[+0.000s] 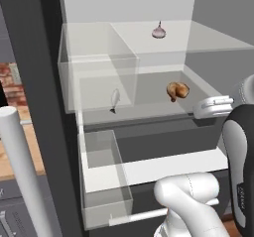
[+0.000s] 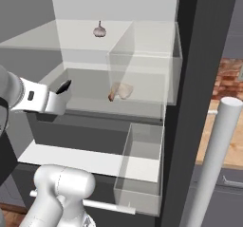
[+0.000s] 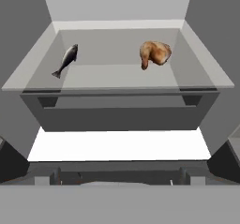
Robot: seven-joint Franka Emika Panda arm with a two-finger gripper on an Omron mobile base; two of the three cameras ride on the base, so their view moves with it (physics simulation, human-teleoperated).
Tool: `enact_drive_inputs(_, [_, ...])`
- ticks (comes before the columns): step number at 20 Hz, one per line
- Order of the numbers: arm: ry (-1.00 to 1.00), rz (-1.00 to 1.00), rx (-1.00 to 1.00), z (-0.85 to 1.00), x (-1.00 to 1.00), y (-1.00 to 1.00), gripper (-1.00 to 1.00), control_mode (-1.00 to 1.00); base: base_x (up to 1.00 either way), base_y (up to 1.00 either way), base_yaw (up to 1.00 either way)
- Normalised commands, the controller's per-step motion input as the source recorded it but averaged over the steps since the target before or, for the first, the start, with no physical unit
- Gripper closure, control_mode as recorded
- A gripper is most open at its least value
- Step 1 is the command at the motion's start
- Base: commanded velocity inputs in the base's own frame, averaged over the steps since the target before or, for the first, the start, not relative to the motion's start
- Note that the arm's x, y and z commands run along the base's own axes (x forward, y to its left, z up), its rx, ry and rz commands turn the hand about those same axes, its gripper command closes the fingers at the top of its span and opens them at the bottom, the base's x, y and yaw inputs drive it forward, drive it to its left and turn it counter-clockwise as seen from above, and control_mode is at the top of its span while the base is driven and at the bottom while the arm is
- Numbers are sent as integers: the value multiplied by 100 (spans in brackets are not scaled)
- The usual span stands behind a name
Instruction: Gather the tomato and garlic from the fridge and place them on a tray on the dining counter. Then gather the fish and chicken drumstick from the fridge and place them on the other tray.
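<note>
The fridge stands open in front of me. A garlic (image 1: 158,31) (image 2: 99,30) rests on the top shelf. One shelf down lie a small grey fish (image 1: 115,100) (image 3: 67,59) on the left and a brown chicken drumstick (image 1: 177,90) (image 3: 154,53) on the right; the drumstick (image 2: 119,91) shows through a clear bin. My gripper (image 1: 199,108) (image 2: 63,88) (image 3: 118,177) hovers open and empty outside that shelf's front edge, facing in. The tomato, the trays and the dining counter are out of view.
Clear door bins (image 1: 99,57) (image 2: 147,64) hang beside the shelves, a lower one (image 1: 106,181) nearer the floor. A dark drawer front (image 3: 119,113) and a white shelf (image 3: 117,145) sit below the fish shelf. A white cylindrical handle (image 1: 22,171) (image 2: 213,159) stands on the door side.
</note>
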Motion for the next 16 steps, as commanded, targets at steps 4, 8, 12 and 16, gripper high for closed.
enact_drive_inputs(4, [0, 0, 0, 0, 0, 0, -100, 100, 57, -8, 0])
enact_drive_inputs(8, [0, 0, 0, 0, 0, 0, -100, 100, 65, -1, 0])
enact_drive_inputs(12, [0, 0, 0, 0, 0, 0, -100, 100, 61, -26, 0])
enact_drive_inputs(16, [0, 0, 0, 0, 0, 0, -100, 100, 37, -51, 0])
